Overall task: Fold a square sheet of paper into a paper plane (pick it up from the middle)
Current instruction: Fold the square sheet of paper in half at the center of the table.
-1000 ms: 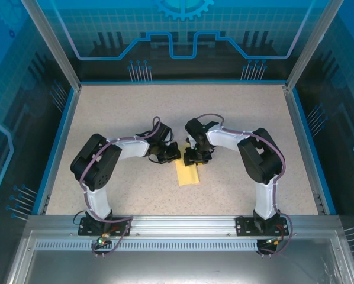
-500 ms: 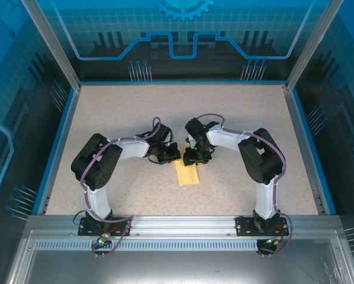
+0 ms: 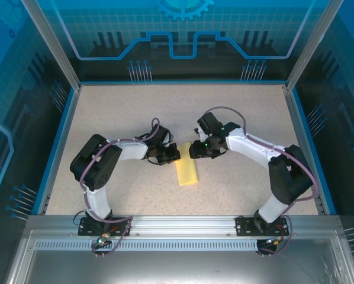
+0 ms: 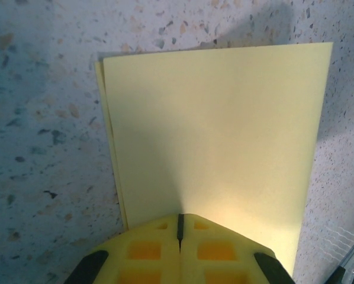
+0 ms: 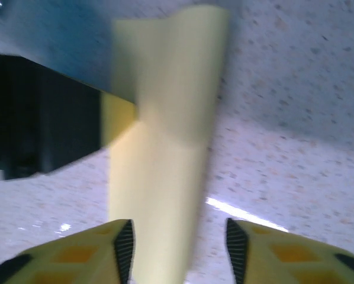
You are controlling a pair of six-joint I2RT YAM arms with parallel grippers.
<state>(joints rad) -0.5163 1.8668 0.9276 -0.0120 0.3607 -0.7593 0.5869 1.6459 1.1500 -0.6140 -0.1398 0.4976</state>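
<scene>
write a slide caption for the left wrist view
Left gripper, jaws shut, at the near edge of the folded yellow sheet on the speckled table.

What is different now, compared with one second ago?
The right arm swung its elbow outward, and the right gripper drew back from over the folded yellow paper, jaws open. The left gripper stayed shut on the paper's far end; the paper stayed put.

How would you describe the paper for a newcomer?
Find the speckled table inside the blue enclosure. Near its middle, between the left arm and right arm, lies the folded paper. It is loosely bent over and pale yellow; the arms are black and white.
</scene>
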